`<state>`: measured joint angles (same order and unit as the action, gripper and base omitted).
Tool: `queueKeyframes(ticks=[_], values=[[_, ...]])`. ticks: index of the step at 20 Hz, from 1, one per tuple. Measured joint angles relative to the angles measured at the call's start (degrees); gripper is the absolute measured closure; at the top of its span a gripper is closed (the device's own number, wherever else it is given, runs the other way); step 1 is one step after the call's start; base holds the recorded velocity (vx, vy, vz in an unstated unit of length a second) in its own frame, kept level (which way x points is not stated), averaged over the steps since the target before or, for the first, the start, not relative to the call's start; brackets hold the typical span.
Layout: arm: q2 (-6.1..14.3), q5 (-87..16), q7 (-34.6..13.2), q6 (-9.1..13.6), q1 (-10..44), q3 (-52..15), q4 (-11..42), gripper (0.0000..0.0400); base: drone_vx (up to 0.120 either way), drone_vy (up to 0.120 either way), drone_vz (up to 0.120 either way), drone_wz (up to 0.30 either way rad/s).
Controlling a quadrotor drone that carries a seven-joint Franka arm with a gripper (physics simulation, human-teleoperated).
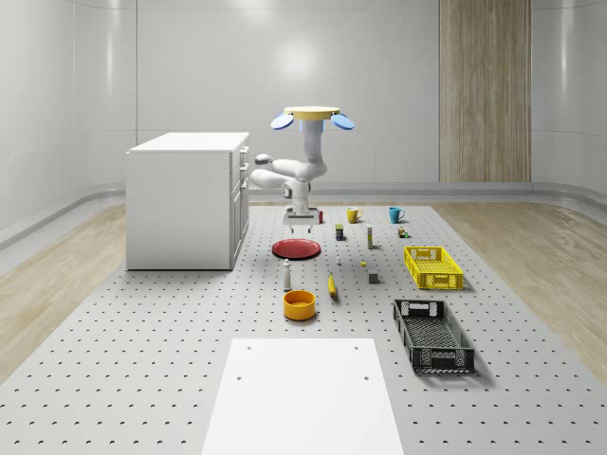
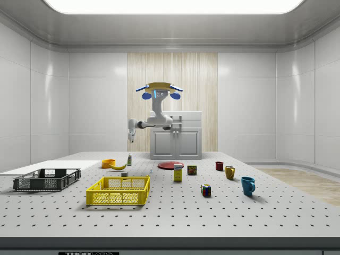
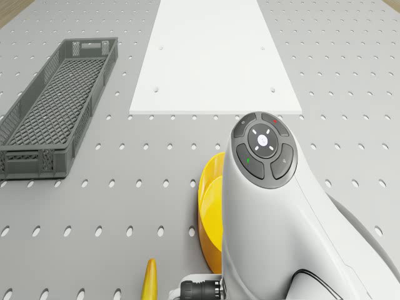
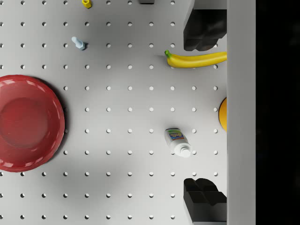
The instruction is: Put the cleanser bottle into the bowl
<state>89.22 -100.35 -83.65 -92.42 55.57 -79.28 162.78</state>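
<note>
The cleanser bottle (image 1: pixel 286 276) is small and white with a coloured label, and it stands on the perforated table; from above the cleanser bottle (image 4: pixel 178 142) shows its cap and label. The orange bowl (image 1: pixel 299 303) sits just in front of it, apart; the bowl (image 3: pixel 209 212) is partly behind my arm, and its rim (image 4: pixel 223 114) shows at the wrist view's edge. My drone (image 1: pixel 313 114) hovers well above the table beside the cabinet. My gripper (image 1: pixel 302 223) hangs high over the table, fingers down. In the wrist view my gripper (image 4: pixel 205 117) is open and holds nothing, with the bottle near its span.
A red plate (image 1: pixel 296 248) lies behind the bottle and a banana (image 1: pixel 332 283) to its right. A yellow crate (image 1: pixel 432 266) and a black crate (image 1: pixel 432 334) stand at the right. A white cabinet (image 1: pixel 185 199) is at the left, cups and small items behind, a white mat (image 1: pixel 303 398) in front.
</note>
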Motion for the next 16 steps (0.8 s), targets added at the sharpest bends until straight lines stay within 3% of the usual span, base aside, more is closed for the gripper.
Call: queueKeyframes(ticks=[6, 11, 16], values=[[0.58, 0.50, 3.47, -0.65, -2.45, -0.29, -1.02, 0.0000, 0.000, 0.000, -0.120, 0.000], [0.98, 1.03, 6.37, -1.17, -3.88, -0.63, -2.47, 0.0000, 0.000, 0.000, -0.008, 0.000], [1.11, 1.46, 6.81, -1.66, -1.57, -0.84, -5.24, 0.0000, 0.000, 0.000, 0.000, 0.000]])
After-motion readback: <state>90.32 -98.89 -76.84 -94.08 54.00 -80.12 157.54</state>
